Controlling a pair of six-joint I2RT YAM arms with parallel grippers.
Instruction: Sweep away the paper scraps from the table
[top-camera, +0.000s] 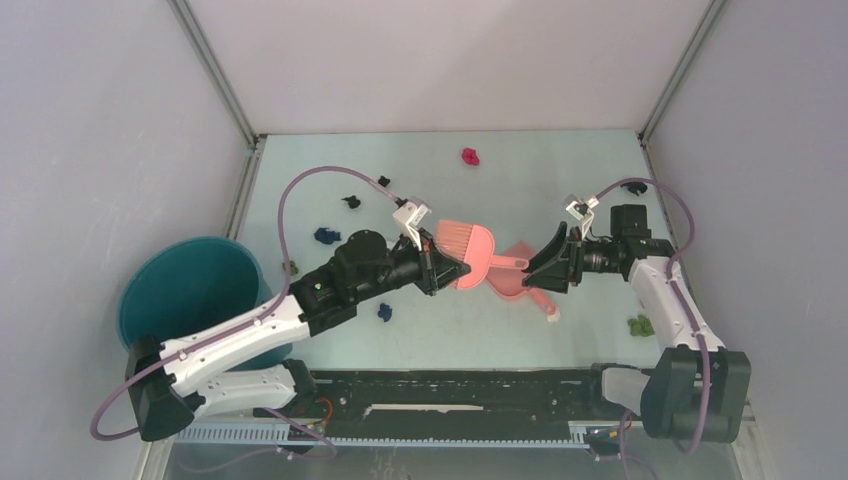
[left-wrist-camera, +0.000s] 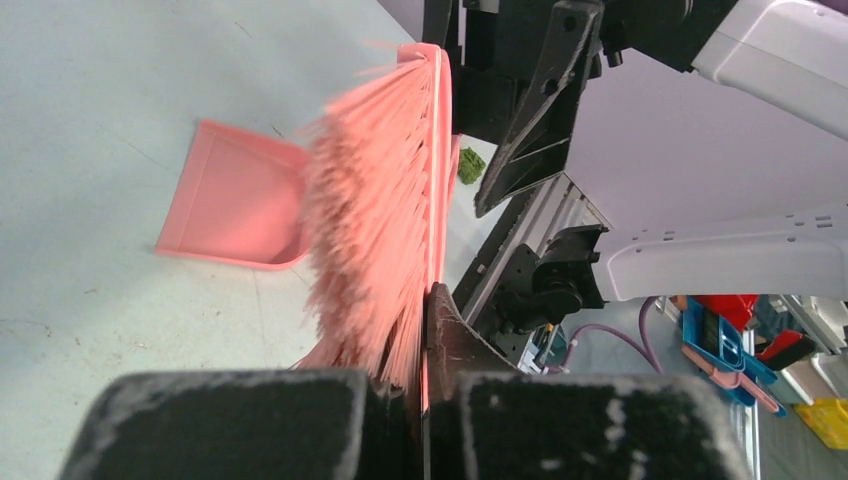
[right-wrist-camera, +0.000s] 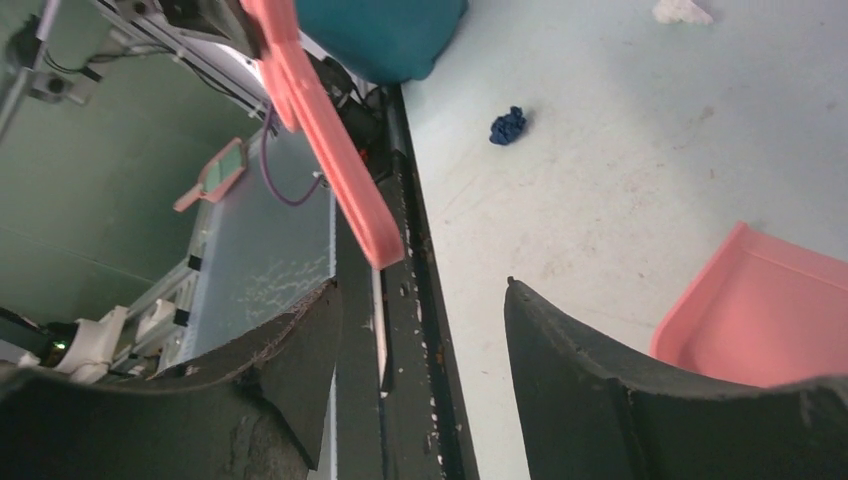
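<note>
My left gripper (top-camera: 432, 262) is shut on the head of a salmon-pink brush (top-camera: 466, 245), held above the table (top-camera: 560, 170). In the left wrist view the bristles (left-wrist-camera: 370, 220) fan out ahead of the left gripper (left-wrist-camera: 425, 390). The brush handle (right-wrist-camera: 320, 110) points at my right gripper (right-wrist-camera: 420, 300), which is open, and its tip ends just ahead of the fingers. The pink dustpan (top-camera: 520, 287) lies flat below the brush. Paper scraps lie scattered: magenta (top-camera: 470, 156), black (top-camera: 351, 202), dark blue (top-camera: 326, 236), dark blue (top-camera: 385, 312), green (top-camera: 640, 325).
A round teal bucket (top-camera: 190, 290) stands off the table's left edge, beside the left arm. Metal rails run along the table's sides and the black base rail (top-camera: 450, 385) lies at the near edge. Another black scrap (top-camera: 632, 187) lies behind the right arm.
</note>
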